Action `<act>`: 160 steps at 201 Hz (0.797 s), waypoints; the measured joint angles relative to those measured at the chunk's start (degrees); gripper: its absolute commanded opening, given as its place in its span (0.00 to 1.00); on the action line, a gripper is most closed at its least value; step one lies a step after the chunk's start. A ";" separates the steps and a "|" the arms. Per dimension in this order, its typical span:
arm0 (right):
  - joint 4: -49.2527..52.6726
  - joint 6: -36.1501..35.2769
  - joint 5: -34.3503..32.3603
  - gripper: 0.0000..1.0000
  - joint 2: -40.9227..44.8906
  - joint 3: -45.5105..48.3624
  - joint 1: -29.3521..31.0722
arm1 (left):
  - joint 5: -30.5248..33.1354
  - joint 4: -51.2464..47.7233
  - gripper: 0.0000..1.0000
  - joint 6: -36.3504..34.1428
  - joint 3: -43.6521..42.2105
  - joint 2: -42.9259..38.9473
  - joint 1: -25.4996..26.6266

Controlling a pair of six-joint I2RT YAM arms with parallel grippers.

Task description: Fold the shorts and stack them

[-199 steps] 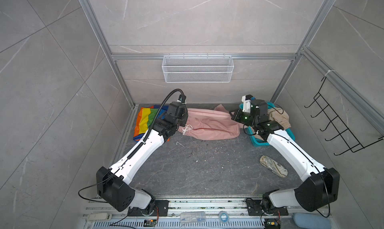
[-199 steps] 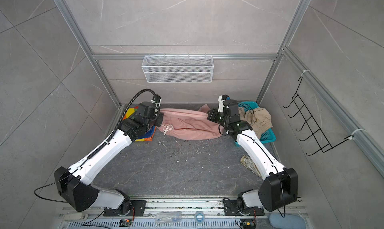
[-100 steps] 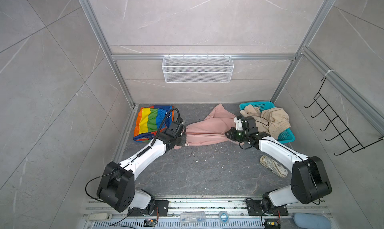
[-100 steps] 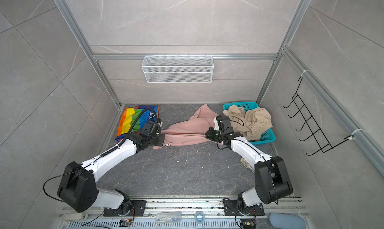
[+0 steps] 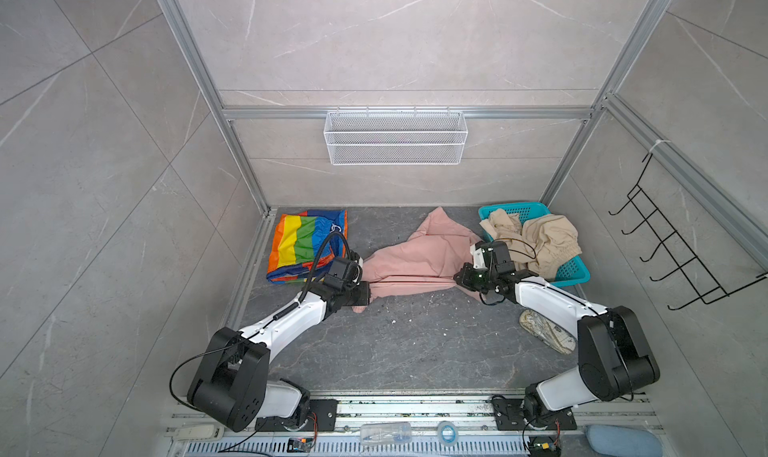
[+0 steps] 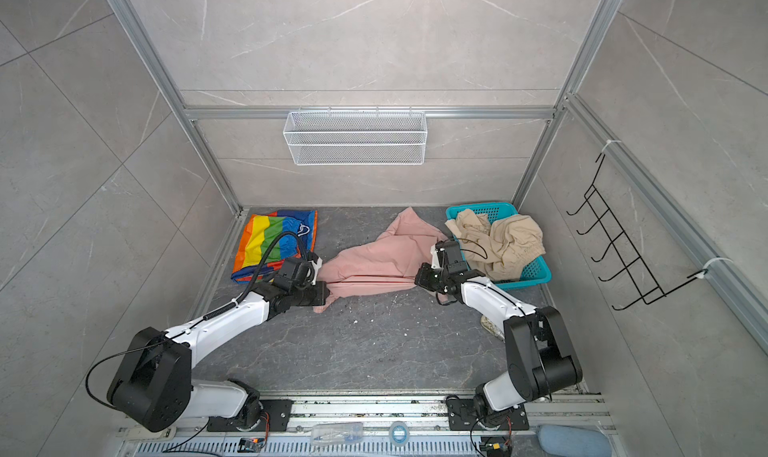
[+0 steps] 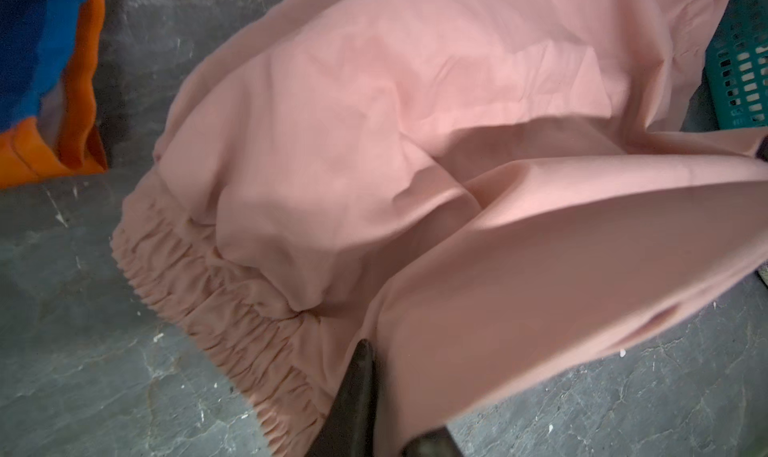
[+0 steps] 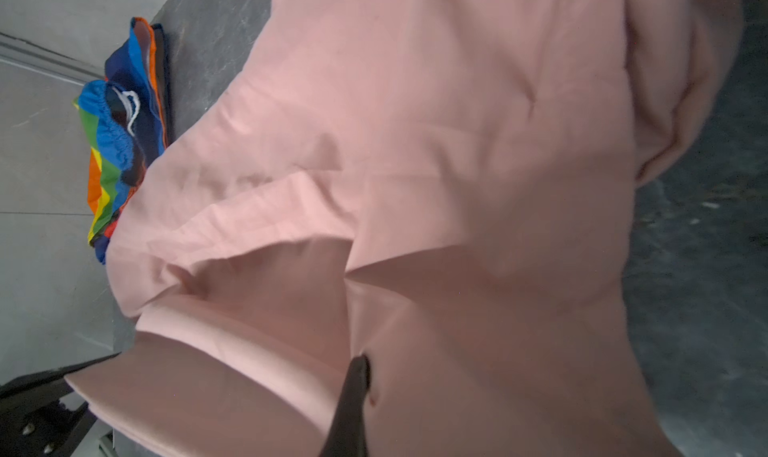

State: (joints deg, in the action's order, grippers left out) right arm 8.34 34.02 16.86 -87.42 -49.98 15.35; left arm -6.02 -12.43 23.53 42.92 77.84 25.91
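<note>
The pink shorts [image 5: 419,255] [image 6: 374,259] lie mid-floor, their near edge pulled taut between both grippers. My left gripper [image 5: 368,297] [image 6: 326,295] is low at the gathered waistband end. In its wrist view the pink shorts [image 7: 415,143] run between its narrowly parted fingers [image 7: 361,392]. My right gripper [image 5: 457,278] [image 6: 417,280] is shut on the other end; cloth [image 8: 415,143] hides all but one finger [image 8: 351,396]. The rainbow shorts [image 5: 307,243] [image 6: 274,239] lie folded at back left. The beige shorts [image 5: 540,239] [image 6: 507,239] sit crumpled in the teal basket [image 5: 573,272] [image 6: 536,270].
A white wire basket [image 5: 395,143] hangs on the back wall and a black hook rack [image 5: 673,259] on the right wall. A patterned slipper-like object [image 5: 546,336] lies on the floor beside the right arm. White crumbs dot the floor. The arms' base rail [image 5: 415,409] runs along the front.
Both grippers have come down from a raised hold and moved toward the front, drawing the pink shorts' edge with them. The rainbow shorts now show in full behind the left arm.
</note>
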 measured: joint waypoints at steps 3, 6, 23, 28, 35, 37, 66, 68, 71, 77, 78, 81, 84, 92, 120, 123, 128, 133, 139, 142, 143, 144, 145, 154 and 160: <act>0.00 0.00 -0.11 0.00 -0.13 0.02 -0.11 | -0.24 0.15 0.23 0.11 -0.55 -0.26 -0.13; 0.00 0.00 -0.15 0.00 -0.28 0.02 -0.22 | -0.48 0.39 0.24 0.28 -1.25 -0.61 -0.24; 0.20 0.00 -0.61 0.00 -0.61 0.02 -0.50 | -1.36 1.57 0.30 1.16 -4.46 -2.47 -0.66; 0.31 0.00 -0.70 0.00 -0.63 0.02 -0.57 | -1.64 1.88 0.32 1.44 -5.31 -3.06 -0.70; 0.39 0.00 -0.83 0.00 -0.66 0.02 -0.59 | -1.86 2.25 0.34 1.75 -6.45 -3.82 -0.81; 0.39 0.02 -0.90 0.00 -0.66 0.02 -0.61 | -1.84 2.29 0.35 1.77 -6.75 -4.07 -0.83; 0.39 0.04 -1.77 0.00 -0.87 0.07 -1.29 | -2.08 3.80 0.42 2.91 -10.54 -6.21 -1.36; 0.39 0.04 -1.86 0.00 -0.90 0.07 -1.31 | -2.10 3.93 0.42 2.93 -10.75 -6.29 -1.40; 0.39 0.04 -1.92 0.00 -1.01 0.07 -1.40 | -2.14 4.07 0.42 3.08 -11.04 -6.34 -1.42; 0.39 0.07 -2.10 0.00 -1.14 0.07 -1.51 | -2.14 4.35 0.43 3.26 -11.63 -6.40 -1.46; 0.39 0.09 -2.12 0.00 -1.18 0.07 -1.53 | -2.14 4.39 0.43 3.30 -11.67 -6.40 -1.46; 0.39 0.13 -2.19 0.00 -1.27 0.07 -1.60 | -2.14 4.46 0.44 3.34 -11.91 -6.40 -1.49; 0.39 0.26 -2.27 0.00 -1.33 0.07 -1.64 | -2.16 4.52 0.44 3.41 -12.11 -6.40 -1.49; 0.39 0.35 -2.34 0.00 -1.49 0.07 -1.68 | -2.16 4.74 0.45 3.52 -12.55 -6.40 -1.44; 0.39 0.74 -2.62 0.00 -1.60 0.07 -1.90 | -1.77 5.25 0.53 4.15 -12.68 -6.40 -0.55; 0.39 0.74 -2.71 0.00 -1.60 0.07 -1.92 | -1.66 5.20 0.55 4.20 -12.68 -6.40 -0.37; 0.37 0.87 -2.75 0.00 -1.60 0.07 -2.01 | -1.51 5.20 0.57 4.39 -12.70 -6.38 0.02; 0.37 0.90 -2.78 0.00 -1.60 0.07 -2.05 | -1.20 5.18 0.61 4.57 -12.70 -6.36 0.50; 0.37 0.90 -2.82 0.00 -1.60 0.07 -2.12 | -0.55 5.16 0.63 4.76 -12.72 -6.34 1.25; 0.37 0.90 -2.97 0.00 -1.60 0.07 -2.19 | -0.42 5.18 0.64 4.90 -12.74 -6.32 1.60; 0.37 0.90 -2.95 0.00 -1.60 0.07 -2.19 | -0.35 5.16 0.64 4.90 -12.74 -6.29 1.68; 0.37 0.90 -2.99 0.00 -1.60 0.07 -2.21 | -0.04 5.18 0.64 4.98 -12.74 -6.25 1.90; 0.37 0.90 -2.97 0.00 -1.60 0.07 -2.21 | 0.07 5.16 0.65 4.98 -12.74 -6.23 2.01; 0.35 0.90 -3.13 0.00 -1.62 0.07 -2.32 | 1.01 5.20 0.65 5.22 -12.74 -6.01 3.34; 0.37 0.92 -3.19 0.00 -1.64 0.07 -2.34 | 1.55 5.20 0.65 5.20 -12.74 -5.75 4.13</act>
State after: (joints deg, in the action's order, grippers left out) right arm 8.71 34.94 13.67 -89.06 -49.91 13.02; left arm -4.47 -7.22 28.73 30.17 72.10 30.04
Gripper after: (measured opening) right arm 0.047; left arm 0.646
